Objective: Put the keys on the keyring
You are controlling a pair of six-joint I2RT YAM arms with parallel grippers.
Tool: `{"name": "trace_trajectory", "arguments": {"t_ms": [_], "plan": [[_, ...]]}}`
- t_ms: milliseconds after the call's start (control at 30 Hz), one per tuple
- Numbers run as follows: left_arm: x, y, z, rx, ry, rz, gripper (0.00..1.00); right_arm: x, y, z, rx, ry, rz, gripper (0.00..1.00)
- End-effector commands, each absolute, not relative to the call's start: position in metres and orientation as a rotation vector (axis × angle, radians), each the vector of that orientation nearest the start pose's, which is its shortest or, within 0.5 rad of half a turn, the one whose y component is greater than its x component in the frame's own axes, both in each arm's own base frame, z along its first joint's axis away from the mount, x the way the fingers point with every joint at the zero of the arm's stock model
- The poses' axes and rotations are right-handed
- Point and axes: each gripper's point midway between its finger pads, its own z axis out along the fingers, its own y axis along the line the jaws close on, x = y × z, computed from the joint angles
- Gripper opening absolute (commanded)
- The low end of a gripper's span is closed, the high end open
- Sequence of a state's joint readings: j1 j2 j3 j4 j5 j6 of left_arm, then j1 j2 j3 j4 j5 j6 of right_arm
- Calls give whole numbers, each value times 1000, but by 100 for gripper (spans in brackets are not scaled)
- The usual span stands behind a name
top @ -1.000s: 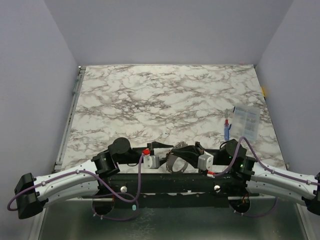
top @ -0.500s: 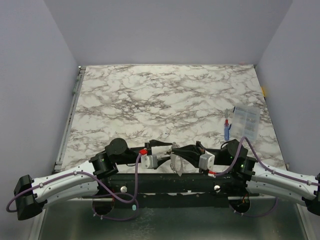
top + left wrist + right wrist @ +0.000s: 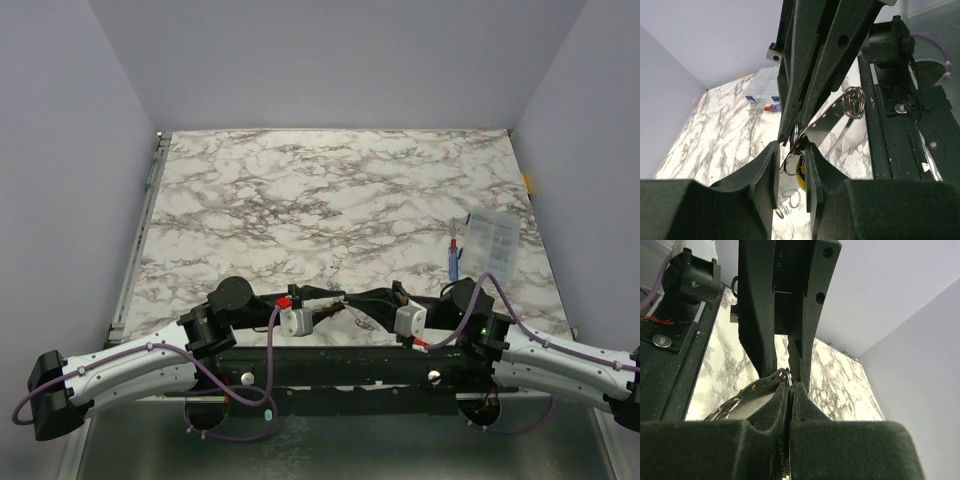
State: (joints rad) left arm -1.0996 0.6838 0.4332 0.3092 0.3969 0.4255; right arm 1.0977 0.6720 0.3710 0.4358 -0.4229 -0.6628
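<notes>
Two grippers meet tip to tip just over the near edge of the table point(image 3: 300, 200), a little ahead of the black bar that carries the arm bases. Nearest, the left gripper point(image 3: 791, 146) has its jaws a narrow gap apart. The lower loops of the keyring point(image 3: 795, 136) and a brass key point(image 3: 800, 175) hang in that gap. Whether the pads actually press on them is hard to judge from the left wrist view, since the wire looks slimmer than the gap. Coming in from the opposite side, the right gripper point(image 3: 790, 386) is clamped tight, its fingers flush against each other, pinching the top of the keyring at the very tips. The ring shows there as a thin silvery arc peeking out beside the closed fingers. A silvery disc point(image 3: 756, 392) with small holes, seen almost edge-on, runs off from the ring toward the right arm's base. In the left wrist view a wire coil point(image 3: 854, 101) shows at the disc's other end. Well beyond the grippers, near the table's right edge, a blue-and-red screwdriver point(image 3: 453, 262) lies just beside a clear box point(image 3: 492, 243), and the marbled top stretches back to the far wall.
</notes>
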Motion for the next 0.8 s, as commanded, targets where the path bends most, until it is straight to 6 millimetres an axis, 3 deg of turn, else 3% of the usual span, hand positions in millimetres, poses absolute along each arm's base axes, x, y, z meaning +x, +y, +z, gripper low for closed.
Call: {"name": "trace_trajectory", "arguments": {"t_ms": [0, 167, 400, 767], "plan": [[96, -302, 268, 1264, 853, -835, 24, 100, 299, 269, -1322, 639, 651, 1], [96, -304, 264, 1271, 866, -841, 21, 100, 299, 267, -1327, 645, 644, 1], [97, -304, 261, 1274, 870, -834, 48, 99, 299, 270, -1323, 639, 650, 1], [101, -299, 267, 1243, 874, -810, 45, 103, 299, 268, -1326, 647, 626, 1]]}}
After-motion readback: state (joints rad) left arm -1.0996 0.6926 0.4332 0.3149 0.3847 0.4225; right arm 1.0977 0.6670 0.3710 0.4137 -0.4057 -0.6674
